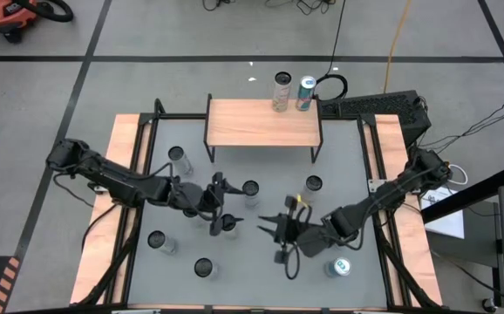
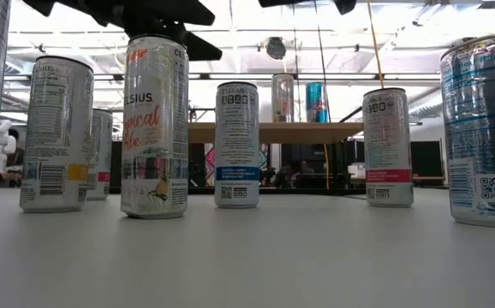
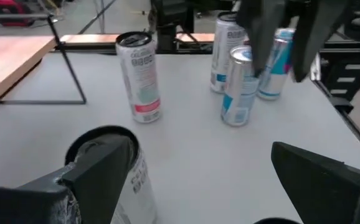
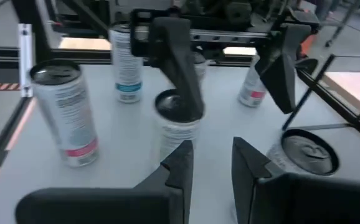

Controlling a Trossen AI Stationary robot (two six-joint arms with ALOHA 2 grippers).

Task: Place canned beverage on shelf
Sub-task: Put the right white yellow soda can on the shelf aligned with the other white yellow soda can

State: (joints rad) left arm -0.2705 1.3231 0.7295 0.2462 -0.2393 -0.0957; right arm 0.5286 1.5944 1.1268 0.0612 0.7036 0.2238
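Observation:
The shelf (image 1: 261, 122) stands at the table's far edge, and two cans (image 1: 282, 92) (image 1: 306, 93) stand on its far right part. Several more cans stand upright on the grey table. My left gripper (image 1: 219, 208) is open at mid-table. Its near finger (image 3: 99, 168) is at the top of a white Celsius can (image 1: 228, 224), which also shows in the low view (image 2: 153, 128). The can stands beside that finger, not between the two. My right gripper (image 4: 211, 162) is to the right of it (image 1: 275, 228), slightly open and empty, facing my left gripper. My left gripper's near finger (image 4: 180, 68) comes down from above to the rim of the Celsius can's top (image 4: 175, 106). I cannot tell whether it touches. The can stands upright on the table.
Cans stand around both grippers: one on the far side of my right gripper (image 4: 304, 152), one at mid-right (image 1: 313, 183), one at far left (image 1: 179, 157), two at near left (image 1: 156, 242) (image 1: 202, 266) and one at near right (image 1: 339, 266). The left part of the shelf top is bare.

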